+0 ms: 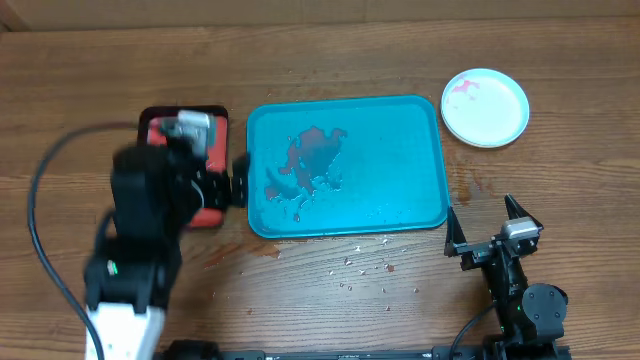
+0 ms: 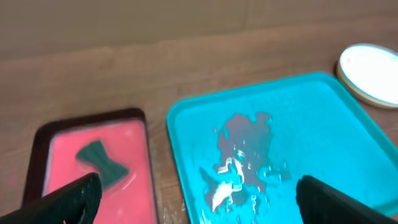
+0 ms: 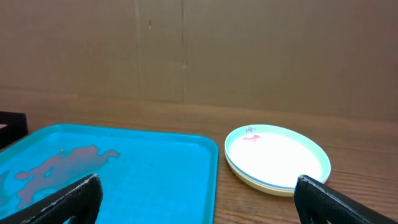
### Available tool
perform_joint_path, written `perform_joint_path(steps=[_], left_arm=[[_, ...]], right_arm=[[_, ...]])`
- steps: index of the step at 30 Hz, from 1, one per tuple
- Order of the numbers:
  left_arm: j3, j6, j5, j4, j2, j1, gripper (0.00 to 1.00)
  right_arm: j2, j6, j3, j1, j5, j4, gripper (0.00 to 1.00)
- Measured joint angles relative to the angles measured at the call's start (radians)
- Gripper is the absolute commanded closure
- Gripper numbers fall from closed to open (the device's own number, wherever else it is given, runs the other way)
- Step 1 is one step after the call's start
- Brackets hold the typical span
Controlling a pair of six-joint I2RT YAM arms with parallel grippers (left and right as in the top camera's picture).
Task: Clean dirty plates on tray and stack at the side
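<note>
The plates (image 1: 485,107) sit stacked on the table to the right of the tray's far corner; the top one (image 3: 277,155) has a pale blue-green rim and a small red smear. The stack's edge also shows in the left wrist view (image 2: 373,71). The teal tray (image 1: 400,160) carries only a red smear and wet patches (image 2: 239,155) on its left half. My left gripper (image 1: 240,178) hangs open over the gap between the red tray and the teal tray (image 2: 323,137). My right gripper (image 1: 482,212) is open and empty just off the teal tray's (image 3: 155,174) near right corner.
A small red tray (image 2: 62,149) with a dark rim lies left of the teal tray, a dark bow-shaped piece (image 2: 99,162) resting in it. Pale crumbs (image 1: 365,270) dot the wood in front of the teal tray. A cardboard wall stands behind the table.
</note>
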Motion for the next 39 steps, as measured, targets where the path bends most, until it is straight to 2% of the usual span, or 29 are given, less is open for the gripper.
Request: perform_joint_path(steps=[8,21,28,35,39], left_arm=[[-0.419,0.055,0.023,0.352,-0.313,0.000,0.00],[-0.852,0.078,-0.017,0.800,-0.614,0.000,0.00],[-0.900,0.079,-0.113,0.740,-0.719,0.000,0.00],[-0.900,0.063,-0.217,0.498,-0.863,0.000,0.00],[-0.900,0.050,-0.232,0.463,-0.889,0.016,0.00]], right_arm=[[0.000,0.000,0.000,0.000,0.000,-0.001,0.00],[0.000,-0.001,0.000,0.000,0.000,-0.001,0.00],[0.000,0.000,0.000,0.000,0.000,0.000,0.00],[0.000,-0.001,0.000,0.000,0.000,0.001,0.00],[0.000,0.000,0.000,0.000,0.000,0.000,0.00]])
